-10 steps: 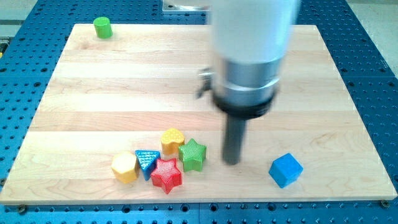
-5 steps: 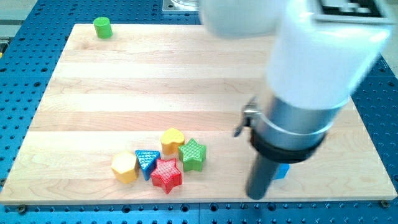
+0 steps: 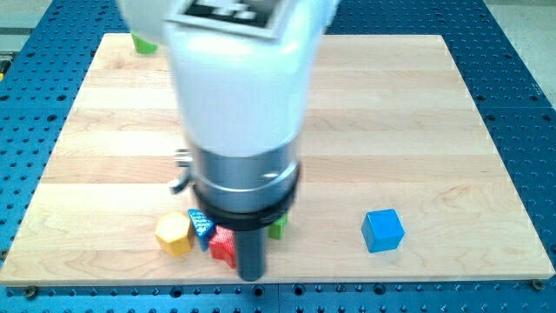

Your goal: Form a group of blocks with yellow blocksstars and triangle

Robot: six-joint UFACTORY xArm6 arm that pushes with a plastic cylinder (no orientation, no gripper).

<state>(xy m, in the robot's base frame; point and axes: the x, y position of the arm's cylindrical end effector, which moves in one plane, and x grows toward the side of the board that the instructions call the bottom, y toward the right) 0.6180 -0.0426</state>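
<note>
Now my tip point(image 3: 250, 276) sits low in the frame, right beside the red star point(image 3: 222, 247).
No hand shows, only a rod. Yellow block point(image 3: 174, 234), blue triangle point(image 3: 201, 226) and green star point(image 3: 277, 228) crowd close; the blue cube point(image 3: 383, 230) sits apart at lower right on the surface point(image 3: 417, 130).

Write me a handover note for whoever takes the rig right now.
No pincer; my tip is near the board's bottom edge, right beside the red block.
Yellow block, blue triangle, red block and green block sit clustered at the view's bottom; the arm hides part of the cluster.
Blue cube is apart on the right; another green block is at top left.
Left: can't confirm the grouping until the arm clears.
</note>
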